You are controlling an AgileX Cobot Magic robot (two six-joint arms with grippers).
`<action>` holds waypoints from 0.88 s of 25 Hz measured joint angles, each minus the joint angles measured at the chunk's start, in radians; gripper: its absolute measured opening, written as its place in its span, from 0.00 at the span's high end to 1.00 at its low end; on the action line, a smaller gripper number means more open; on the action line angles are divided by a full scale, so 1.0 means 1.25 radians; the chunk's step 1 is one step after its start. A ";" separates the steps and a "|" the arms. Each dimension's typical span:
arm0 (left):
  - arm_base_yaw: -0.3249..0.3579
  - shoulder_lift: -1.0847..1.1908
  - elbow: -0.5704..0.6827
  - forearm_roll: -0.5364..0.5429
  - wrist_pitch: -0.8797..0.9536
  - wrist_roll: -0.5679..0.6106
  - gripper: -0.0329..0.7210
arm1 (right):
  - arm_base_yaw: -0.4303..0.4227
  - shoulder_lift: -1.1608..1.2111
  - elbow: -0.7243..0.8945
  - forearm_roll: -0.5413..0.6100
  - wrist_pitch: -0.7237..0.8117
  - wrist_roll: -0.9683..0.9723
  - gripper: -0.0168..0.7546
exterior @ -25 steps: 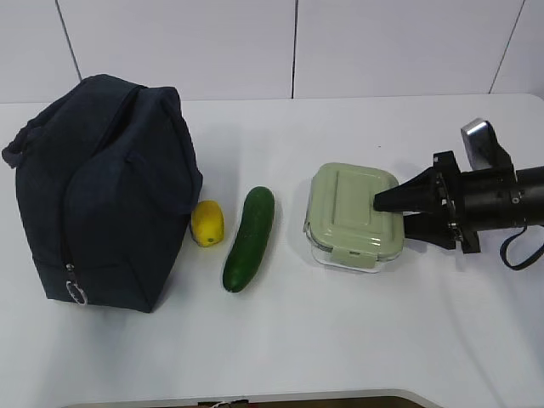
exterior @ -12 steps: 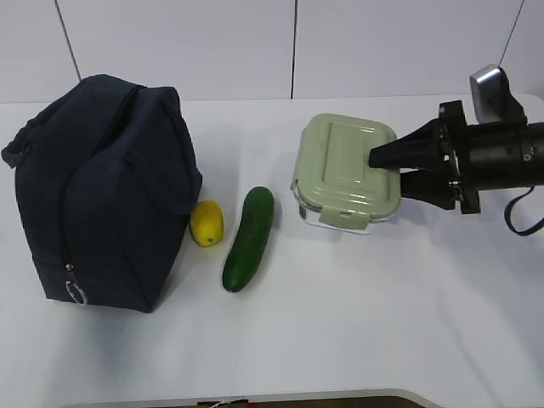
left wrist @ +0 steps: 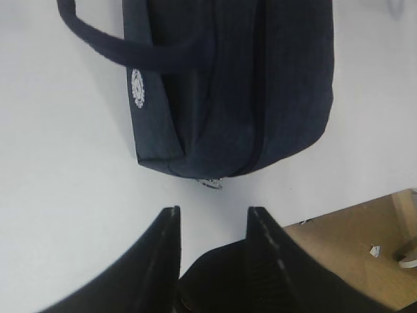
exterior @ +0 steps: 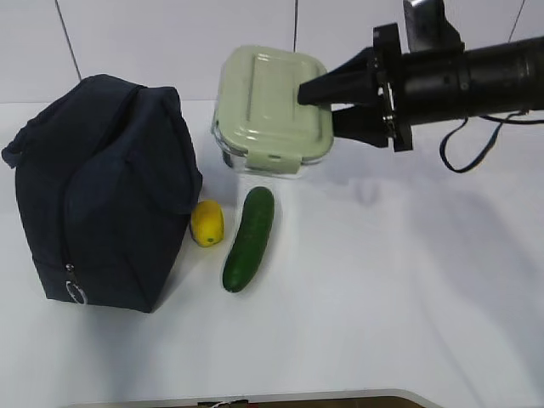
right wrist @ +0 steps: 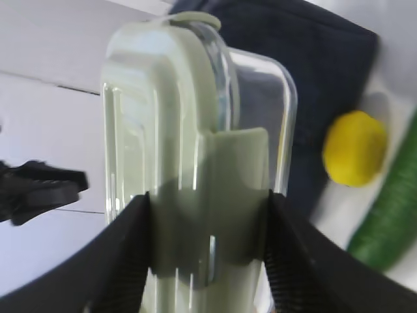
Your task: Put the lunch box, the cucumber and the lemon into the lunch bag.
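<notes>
Lunch box, airborne, clamped at its 3 o'clock edge by right gripper; risk: one-sided hold slipping, or blocked by seemingly zipped lunch bag.

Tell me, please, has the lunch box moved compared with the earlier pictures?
Yes. The lunch box has gone up and left, off the table: it was right of the cucumber and is now above it, held by the right gripper.
</notes>
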State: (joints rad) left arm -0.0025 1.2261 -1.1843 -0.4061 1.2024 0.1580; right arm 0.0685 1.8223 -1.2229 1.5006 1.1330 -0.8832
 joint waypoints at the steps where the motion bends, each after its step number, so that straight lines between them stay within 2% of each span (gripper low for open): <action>1: 0.000 0.020 -0.016 -0.007 0.000 0.008 0.64 | 0.008 0.000 -0.022 0.000 0.002 0.010 0.46; 9: 0.000 0.177 -0.103 -0.062 -0.007 0.083 0.63 | 0.044 0.000 -0.145 -0.004 0.021 0.067 0.46; 16: 0.000 0.267 -0.135 -0.091 -0.071 0.156 0.52 | 0.077 0.000 -0.158 -0.013 -0.001 0.086 0.47; 22: -0.009 0.331 -0.135 -0.143 -0.114 0.182 0.50 | 0.119 0.010 -0.159 -0.015 -0.018 0.089 0.47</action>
State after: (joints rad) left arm -0.0136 1.6401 -1.3526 -0.5846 1.0594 0.3855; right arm 0.2167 1.8346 -1.4216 1.4823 1.1101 -0.7716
